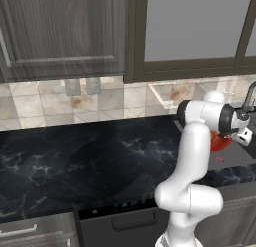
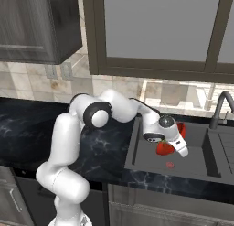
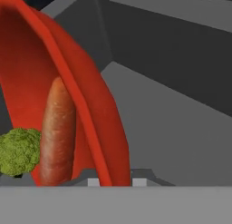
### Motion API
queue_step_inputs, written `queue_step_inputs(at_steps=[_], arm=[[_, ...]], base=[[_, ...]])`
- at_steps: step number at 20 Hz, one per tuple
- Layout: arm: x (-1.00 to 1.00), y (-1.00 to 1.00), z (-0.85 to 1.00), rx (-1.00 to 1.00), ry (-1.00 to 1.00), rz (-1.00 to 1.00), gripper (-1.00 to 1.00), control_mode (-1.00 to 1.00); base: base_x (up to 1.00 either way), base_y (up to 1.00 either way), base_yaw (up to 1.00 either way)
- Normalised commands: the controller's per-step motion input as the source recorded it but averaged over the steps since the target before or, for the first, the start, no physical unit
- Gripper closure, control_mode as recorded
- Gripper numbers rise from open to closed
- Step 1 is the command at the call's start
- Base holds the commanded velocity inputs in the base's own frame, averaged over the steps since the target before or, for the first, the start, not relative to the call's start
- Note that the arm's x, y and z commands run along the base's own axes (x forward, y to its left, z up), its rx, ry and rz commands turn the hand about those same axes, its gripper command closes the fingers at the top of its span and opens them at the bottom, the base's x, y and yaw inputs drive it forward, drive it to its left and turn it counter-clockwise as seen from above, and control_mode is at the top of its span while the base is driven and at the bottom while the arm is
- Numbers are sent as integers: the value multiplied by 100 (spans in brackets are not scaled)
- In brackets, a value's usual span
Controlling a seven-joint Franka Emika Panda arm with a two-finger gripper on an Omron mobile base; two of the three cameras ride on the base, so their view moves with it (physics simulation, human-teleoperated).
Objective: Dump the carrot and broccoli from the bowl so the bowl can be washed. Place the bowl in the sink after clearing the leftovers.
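The arm is reaching over the sink [image 2: 201,147], and the tool [image 2: 176,145] is gripping the rim of the bowl [image 2: 165,148], clamped on it, holding it tipped steeply on edge above the basin floor. Seen along the tool, the carrot [image 3: 58,134] is lying against the bowl's inner wall just ahead of the fingertips, and the broccoli [image 3: 19,151] is sitting right beside it, touching. The faucet [image 2: 220,108] is standing beyond the tool, by the black marbled surface [image 2: 105,152].
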Motion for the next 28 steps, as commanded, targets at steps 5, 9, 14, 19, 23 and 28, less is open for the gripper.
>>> queue_step_inputs(at_steps=[5, 9, 14, 19, 23, 28], arm=[[18, 0, -21, -18, 10, 0, 100, -100], [24, 0, -40, -28, 15, 0, 100, -100], [15, -2, 0, -2, 5, 0, 100, -100], [13, -5, 0, -2, 2, 0, 100, -100], [1, -9, 8, 0, -1, 0, 100, -100], [0, 13, 20, -2, -7, 0, 100, -100]], base=[[0, 0, 0], [0, 0, 0], [0, 0, 0], [0, 0, 0], [0, 0, 0], [0, 0, 0]])
